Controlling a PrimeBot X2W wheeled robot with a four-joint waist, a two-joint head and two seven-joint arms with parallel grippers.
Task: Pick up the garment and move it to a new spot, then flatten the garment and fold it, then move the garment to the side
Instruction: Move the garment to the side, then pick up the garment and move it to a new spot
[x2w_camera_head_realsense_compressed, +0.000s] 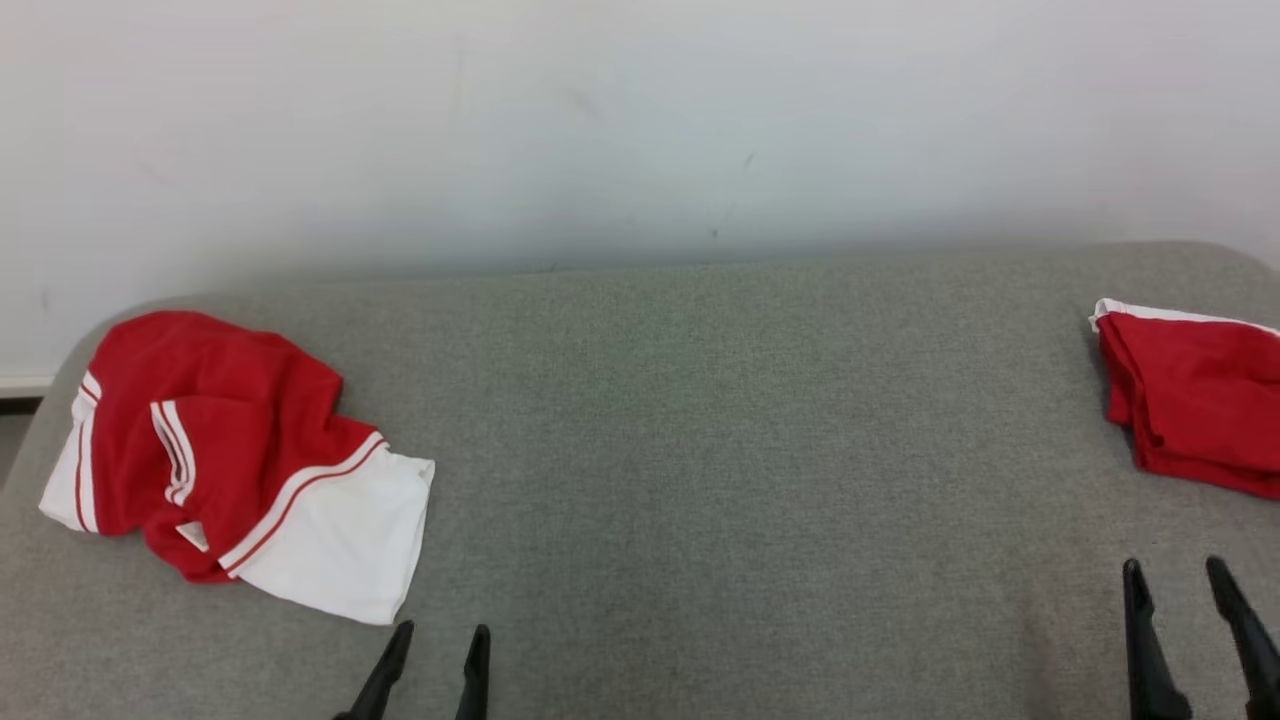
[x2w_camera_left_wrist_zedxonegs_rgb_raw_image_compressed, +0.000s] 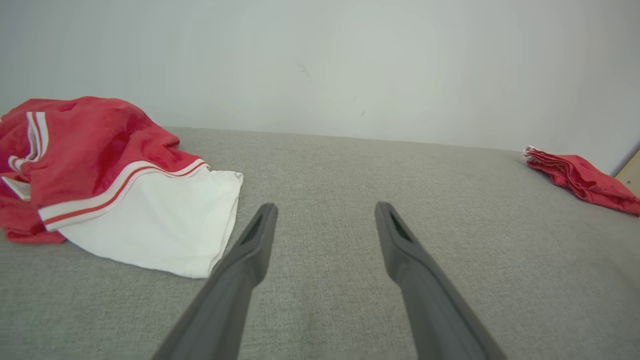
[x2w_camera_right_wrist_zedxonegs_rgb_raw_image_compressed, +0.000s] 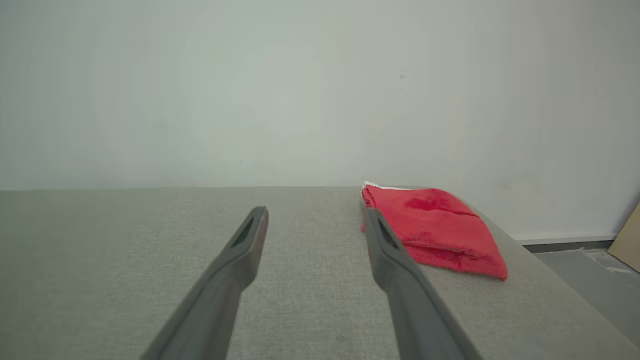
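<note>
A crumpled red and white garment (x2w_camera_head_realsense_compressed: 235, 460) with striped trim lies at the left end of the grey padded surface (x2w_camera_head_realsense_compressed: 720, 430); the left wrist view has the crumpled garment (x2w_camera_left_wrist_zedxonegs_rgb_raw_image_compressed: 110, 180) at its left. My left gripper (x2w_camera_head_realsense_compressed: 440, 642) stands open just right of the garment's white hem, holding nothing; its fingers (x2w_camera_left_wrist_zedxonegs_rgb_raw_image_compressed: 250, 245) are spread above bare fabric. A folded red garment (x2w_camera_head_realsense_compressed: 1195, 400) rests at the far right edge. My right gripper (x2w_camera_head_realsense_compressed: 1175, 578) is open and empty, a little in front of that folded garment (x2w_camera_right_wrist_zedxonegs_rgb_raw_image_compressed: 435, 227).
A pale wall (x2w_camera_head_realsense_compressed: 640, 120) rises directly behind the grey surface. The surface's rounded right end drops to a grey floor (x2w_camera_right_wrist_zedxonegs_rgb_raw_image_compressed: 590, 275), where a tan board (x2w_camera_right_wrist_zedxonegs_rgb_raw_image_compressed: 627, 240) leans. A wide stretch of bare grey fabric lies between the two garments.
</note>
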